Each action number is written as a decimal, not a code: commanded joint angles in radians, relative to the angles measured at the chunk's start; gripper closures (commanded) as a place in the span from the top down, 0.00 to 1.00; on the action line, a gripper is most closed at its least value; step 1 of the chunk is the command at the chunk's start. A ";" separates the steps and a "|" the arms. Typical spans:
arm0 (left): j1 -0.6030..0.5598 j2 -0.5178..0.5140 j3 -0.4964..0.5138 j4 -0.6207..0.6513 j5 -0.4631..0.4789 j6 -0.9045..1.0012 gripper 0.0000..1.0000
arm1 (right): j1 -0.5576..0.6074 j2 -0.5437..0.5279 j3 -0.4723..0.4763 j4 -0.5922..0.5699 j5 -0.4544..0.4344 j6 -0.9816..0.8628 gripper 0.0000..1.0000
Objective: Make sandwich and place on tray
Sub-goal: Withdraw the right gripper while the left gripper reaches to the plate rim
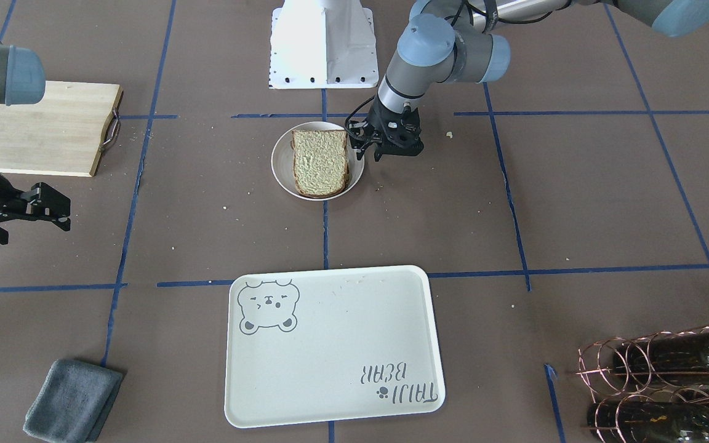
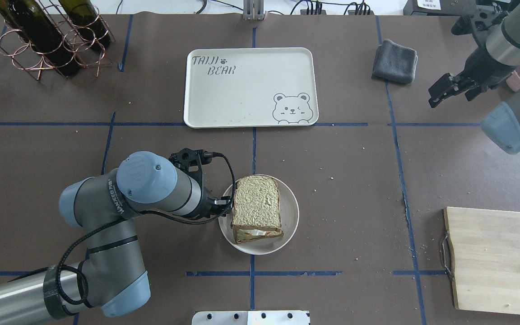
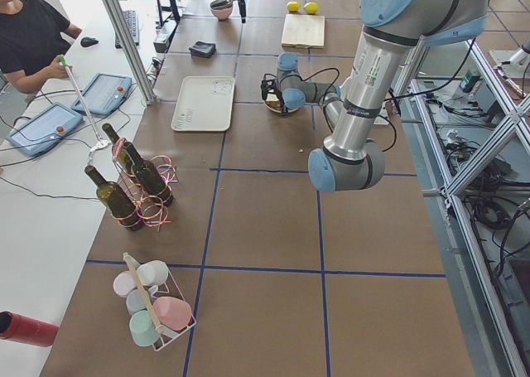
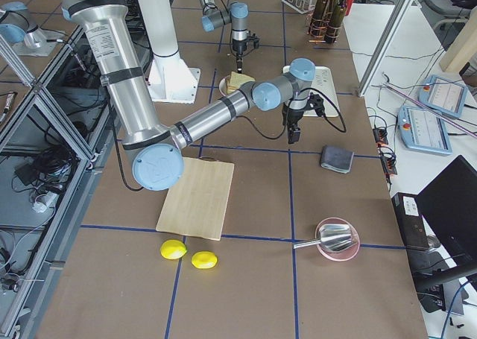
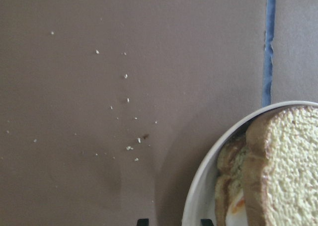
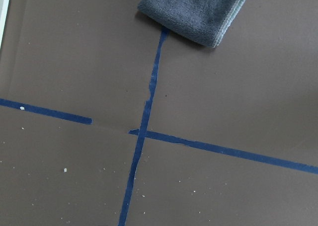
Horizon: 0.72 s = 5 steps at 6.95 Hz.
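Note:
The sandwich point(image 1: 320, 163) lies on a small round white plate point(image 1: 280, 166) at mid table. It is two bread slices, with white egg and orange showing at its edge in the overhead view point(image 2: 257, 207). My left gripper point(image 1: 370, 151) is low at the plate's rim on the robot's left side. In the left wrist view its two fingertips point(image 5: 142, 221) stand apart on either side of the rim point(image 5: 198, 196); it is open. The cream bear tray point(image 1: 330, 344) lies bare beyond the plate. My right gripper point(image 2: 440, 92) is open and empty, hovering far to the right.
A wooden cutting board point(image 2: 494, 259) lies at the near right. A folded grey cloth point(image 2: 395, 61) lies right of the tray and shows in the right wrist view point(image 6: 198, 10). A copper rack with wine bottles point(image 2: 48, 36) stands at the far left. Crumbs dot the brown table.

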 commanded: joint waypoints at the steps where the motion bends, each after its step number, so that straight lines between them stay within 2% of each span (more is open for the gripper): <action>1: 0.017 -0.014 0.029 -0.020 0.000 0.001 0.44 | 0.018 -0.010 -0.004 0.002 0.008 -0.012 1.00; 4: 0.018 -0.014 0.035 -0.023 0.000 -0.003 0.21 | 0.037 -0.013 -0.003 0.000 0.022 -0.018 1.00; 5: 0.017 -0.014 0.030 -0.025 -0.001 -0.003 0.09 | 0.041 -0.023 -0.001 0.003 0.022 -0.024 1.00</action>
